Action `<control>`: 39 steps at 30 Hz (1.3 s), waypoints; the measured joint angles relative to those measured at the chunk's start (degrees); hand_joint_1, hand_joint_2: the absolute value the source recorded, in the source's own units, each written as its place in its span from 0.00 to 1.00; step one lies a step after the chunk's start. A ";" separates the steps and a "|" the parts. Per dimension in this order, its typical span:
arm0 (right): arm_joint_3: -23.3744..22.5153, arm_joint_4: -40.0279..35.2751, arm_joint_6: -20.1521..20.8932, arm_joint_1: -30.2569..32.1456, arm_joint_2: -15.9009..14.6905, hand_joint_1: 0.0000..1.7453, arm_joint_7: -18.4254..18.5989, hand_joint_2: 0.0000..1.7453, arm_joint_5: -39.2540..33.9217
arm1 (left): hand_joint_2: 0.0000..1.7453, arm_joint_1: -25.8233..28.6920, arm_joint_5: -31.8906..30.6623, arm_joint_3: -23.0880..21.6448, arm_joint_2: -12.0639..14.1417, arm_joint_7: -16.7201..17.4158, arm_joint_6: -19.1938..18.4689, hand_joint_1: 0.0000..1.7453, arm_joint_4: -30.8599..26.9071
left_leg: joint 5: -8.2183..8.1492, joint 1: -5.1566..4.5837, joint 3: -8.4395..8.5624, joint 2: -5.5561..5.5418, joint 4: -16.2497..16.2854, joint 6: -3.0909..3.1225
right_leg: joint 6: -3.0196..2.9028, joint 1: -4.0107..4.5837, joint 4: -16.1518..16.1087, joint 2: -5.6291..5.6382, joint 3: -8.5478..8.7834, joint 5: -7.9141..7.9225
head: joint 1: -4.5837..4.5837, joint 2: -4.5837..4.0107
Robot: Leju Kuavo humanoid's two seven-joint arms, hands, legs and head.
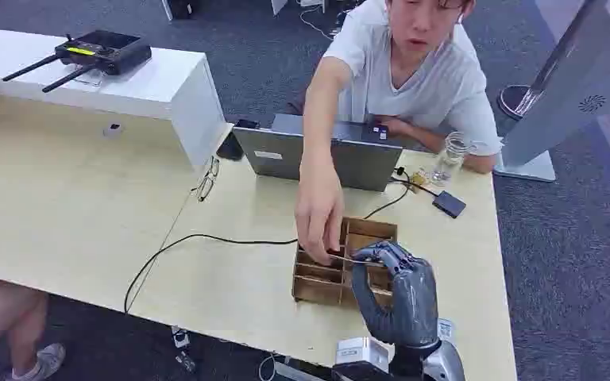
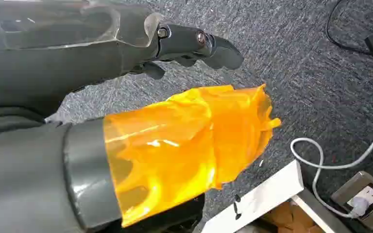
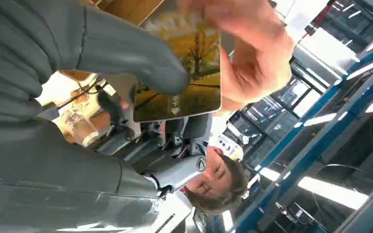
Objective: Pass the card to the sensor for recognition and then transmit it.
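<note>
Head view: right robot hand [image 1: 401, 290] pinches the card [image 1: 348, 259] over a light wooden table [image 1: 230, 278] on grey carpet [image 1: 580, 238]

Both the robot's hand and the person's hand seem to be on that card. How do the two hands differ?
The robot's right hand is dark grey and comes in from the near edge of the table; the person's hand is bare and reaches from across the table, over the laptop. Both touch the card above the cardboard box.
</note>
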 joint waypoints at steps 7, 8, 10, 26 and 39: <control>0.00 0.20 0.09 0.06 0.02 1.00 -0.11 1.00 0.02 | 0.00 -0.37 -0.31 0.00 -0.59 0.24 1.31 0.00 0.00 | 0.00 -0.01 0.00 0.00 0.00 0.00 | 0.00 0.00 0.00 0.00 0.00 0.00 | 0.00 0.00; 0.00 0.20 0.24 0.06 0.02 1.00 -0.22 1.00 -0.11 | 0.00 -0.40 -0.37 -0.02 -0.63 0.24 1.31 0.00 0.00 | 0.00 -0.01 0.00 0.00 0.01 0.00 | 0.00 0.00 0.00 0.00 0.00 0.00 | 0.00 0.00; 0.00 0.20 0.70 0.06 0.02 1.00 -0.48 1.00 -0.55 | 0.00 -0.52 -0.50 -0.07 -0.87 0.24 1.25 0.00 0.02 | 0.00 -0.01 0.00 0.01 0.01 0.00 | 0.00 -0.01 -0.01 0.00 0.00 0.00 | 0.00 0.00; -0.68 0.20 3.50 0.62 -0.09 1.00 1.20 1.00 -3.37 | 0.00 -0.61 -0.81 -0.31 -1.03 0.26 0.48 0.00 0.28 | 0.00 -0.01 0.00 0.00 0.01 0.00 | 0.00 0.00 0.00 0.01 -0.01 0.00 | 0.02 0.00; -4.42 0.50 6.86 2.04 -0.61 1.00 4.68 1.00 -9.20 | 0.00 0.44 0.13 -0.31 -0.07 0.96 -1.49 0.00 0.31 | 0.00 0.00 0.01 0.01 0.01 0.00 | 0.00 0.00 0.00 0.01 -0.02 0.00 | 0.00 0.00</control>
